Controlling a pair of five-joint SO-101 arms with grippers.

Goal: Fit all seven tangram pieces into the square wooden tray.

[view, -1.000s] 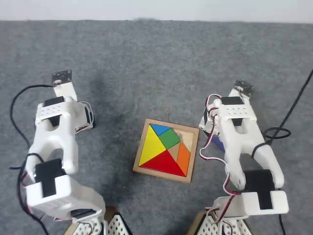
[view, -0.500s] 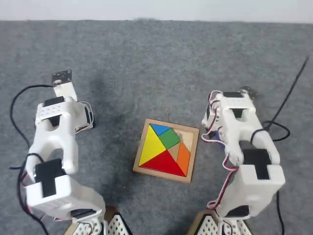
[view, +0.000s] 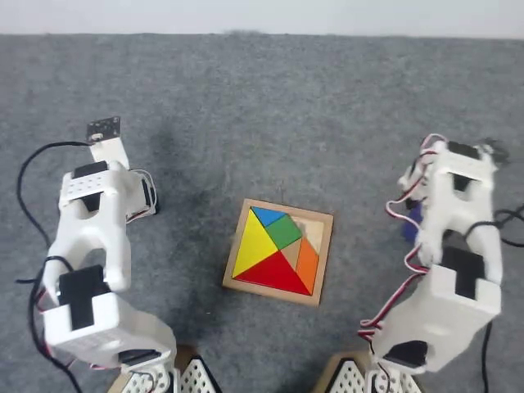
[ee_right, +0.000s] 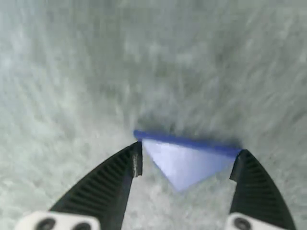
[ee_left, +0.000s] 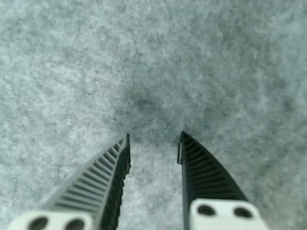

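Wooden, pale and square, the tray (view: 327, 258) lies turned on a slant in the lower middle of the high view, on grey carpet (view: 246, 106). Five coloured pieces sit flat inside it: a large yellow triangle (view: 250, 244) along its left side, a large red triangle (view: 274, 275) along its lower side, a small blue triangle (view: 266, 216) at the top, a green square (view: 285, 232) just beside it, and an orange piece (view: 307, 264) against the right rim. Bare wood shows in the tray's upper right corner.

A violet-blue triangle (ee_right: 184, 158) is outside the tray, its long edge a darker blue than its face. In the high view it peeks out at the right of the frame, partly under the right arm (view: 454, 246) and well apart from the tray.

The right gripper (ee_right: 188, 162) stands wide open, its black ribbed fingers flanking the triangle — one tip against each end of the long edge, gripping it.

The left gripper (ee_left: 154, 143) is partly open over bare carpet and holds nothing. The left arm (view: 90, 229) is at the left of the high view, well apart from the tray.
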